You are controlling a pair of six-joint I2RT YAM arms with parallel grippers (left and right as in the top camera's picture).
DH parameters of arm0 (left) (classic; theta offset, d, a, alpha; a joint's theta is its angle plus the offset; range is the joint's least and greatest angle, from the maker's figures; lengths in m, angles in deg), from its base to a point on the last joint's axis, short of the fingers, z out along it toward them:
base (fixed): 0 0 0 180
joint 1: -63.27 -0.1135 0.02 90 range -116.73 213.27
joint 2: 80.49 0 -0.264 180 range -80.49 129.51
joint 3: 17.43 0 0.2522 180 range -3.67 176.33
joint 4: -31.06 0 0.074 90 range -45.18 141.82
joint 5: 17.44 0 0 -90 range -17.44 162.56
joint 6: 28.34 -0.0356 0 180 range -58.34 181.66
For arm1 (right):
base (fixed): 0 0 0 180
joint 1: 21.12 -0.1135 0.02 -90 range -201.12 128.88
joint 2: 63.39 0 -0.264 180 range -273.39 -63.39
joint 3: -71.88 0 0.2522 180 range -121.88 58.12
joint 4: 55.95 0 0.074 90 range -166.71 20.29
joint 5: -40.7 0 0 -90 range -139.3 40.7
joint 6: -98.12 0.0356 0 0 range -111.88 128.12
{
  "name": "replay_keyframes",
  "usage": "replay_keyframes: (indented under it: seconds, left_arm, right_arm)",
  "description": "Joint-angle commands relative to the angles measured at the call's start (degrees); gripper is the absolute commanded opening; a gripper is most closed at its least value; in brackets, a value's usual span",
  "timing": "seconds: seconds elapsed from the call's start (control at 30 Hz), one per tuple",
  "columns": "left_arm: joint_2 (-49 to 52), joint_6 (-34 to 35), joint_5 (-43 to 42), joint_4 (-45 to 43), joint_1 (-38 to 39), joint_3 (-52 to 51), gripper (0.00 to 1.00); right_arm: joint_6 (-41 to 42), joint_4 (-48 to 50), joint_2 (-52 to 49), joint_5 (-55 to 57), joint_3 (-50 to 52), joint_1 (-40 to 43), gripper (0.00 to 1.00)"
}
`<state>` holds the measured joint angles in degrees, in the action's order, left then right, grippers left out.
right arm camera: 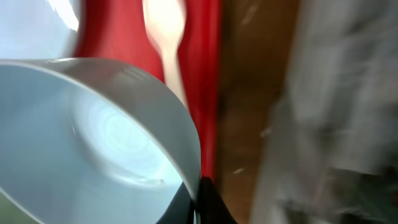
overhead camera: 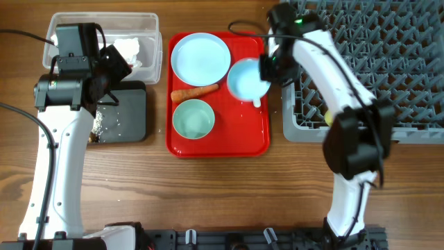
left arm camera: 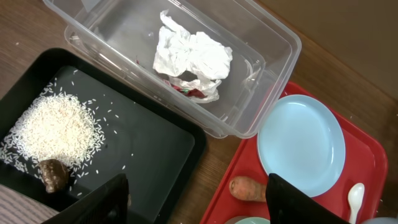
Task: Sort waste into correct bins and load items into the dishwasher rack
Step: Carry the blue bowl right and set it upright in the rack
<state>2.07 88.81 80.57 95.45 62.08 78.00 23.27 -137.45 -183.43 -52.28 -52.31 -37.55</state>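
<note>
Light-blue bowl [overhead camera: 245, 79] hangs over the right edge of the red tray [overhead camera: 258, 142], beside the rack [overhead camera: 368, 62], right gripper [overhead camera: 267, 69] pinching its rim. Probably light, stiff, slick plastic, so a rim grip makes sense. Left gripper [left arm camera: 199, 202] spread wide, empty.

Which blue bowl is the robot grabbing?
The bowl at the right edge of the red tray, its rim pinched by the right gripper. The other bowl sits untouched near the carrot.

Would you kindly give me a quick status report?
Left gripper jaws open, empty. Right gripper shut on bowl, tilted, near dishwasher rack. Carrot unsorted on red tray.
</note>
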Motion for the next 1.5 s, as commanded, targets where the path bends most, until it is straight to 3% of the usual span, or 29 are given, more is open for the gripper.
replay_keyframes:
  seconds: [0.0, 0.17, 0.37, 0.7, 0.93, 1.47]
  left_arm:
    - [0.4, 0.6, -0.5, 0.0, -0.3, 0.2, 0.7]
    - [0.4, 0.5, -0.5, 0.0, -0.3, 0.2, 0.69]
    - [0.4, 0.5, -0.5, 0.0, -0.3, 0.2, 0.69]
    - [0.4, 0.5, -0.5, 0.0, -0.3, 0.2, 0.69]
    - [0.4, 0.3, -0.5, 0.2, -0.3, 0.2, 0.7]
    - [0.4, 0.1, -0.5, 0.3, -0.3, 0.2, 0.73]
  right_arm:
    - [1.5, 4.3, 8.5, 21.0, -2.1, -0.1, 0.04]
    - [1.3, 14.6, 7.8, 47.4, -0.1, 0.7, 0.05]
    - [-11.5, 29.1, 4.1, 55.5, 0.6, 5.0, 0.05]
    - [-32.3, 42.5, -4.4, 60.8, 0.6, 10.1, 0.04]
    - [-40.6, 46.4, -8.6, 60.6, 0.6, 10.1, 0.06]
    - [-40.7, 44.5, -9.9, 59.6, 0.6, 6.3, 0.11]
